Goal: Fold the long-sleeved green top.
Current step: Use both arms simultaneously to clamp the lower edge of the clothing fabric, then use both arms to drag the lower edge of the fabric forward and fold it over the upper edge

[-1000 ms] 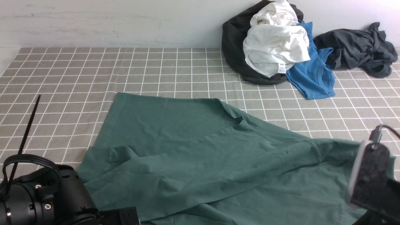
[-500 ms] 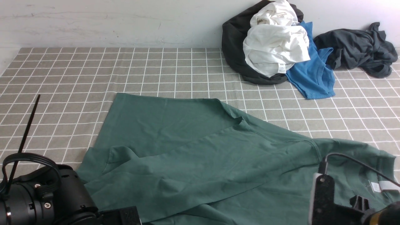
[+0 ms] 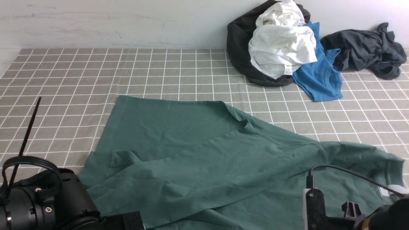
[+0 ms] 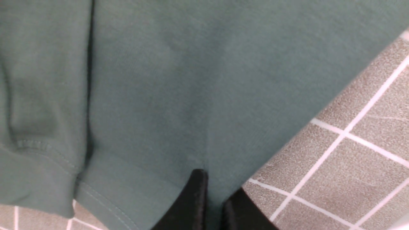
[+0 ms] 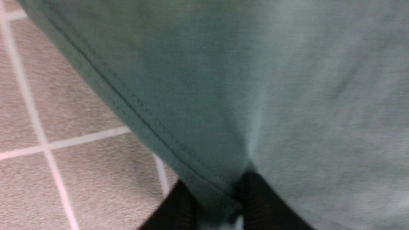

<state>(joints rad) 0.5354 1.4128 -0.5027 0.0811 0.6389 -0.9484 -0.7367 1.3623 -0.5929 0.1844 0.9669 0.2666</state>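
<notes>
The green long-sleeved top [image 3: 198, 153] lies spread over the near half of the table, one part folded diagonally across it. Its ribbed collar [image 3: 392, 166] and white neck label [image 3: 385, 191] sit at the near right. My left arm [image 3: 48, 201] is at the near left corner. In the left wrist view my left gripper [image 4: 214, 188] is shut on the green fabric [image 4: 179, 80] near a hem. My right arm [image 3: 351, 214] is low at the near right. My right gripper [image 5: 217, 191] is closing on the stitched edge of the green fabric [image 5: 255, 80].
At the back right lie a white garment [image 3: 281, 48] on a black one [image 3: 239, 41], a bright blue T-shirt [image 3: 319, 76] and a dark grey garment [image 3: 367, 48]. A thin black rod [image 3: 28, 131] stands up from my left arm. The grey checked cloth [image 3: 159, 73] covers the table.
My right arm has moved left and down to the top's collar end, uncovering the collar and label, and its jaws are closing on the fabric. The left arm has stayed put.
</notes>
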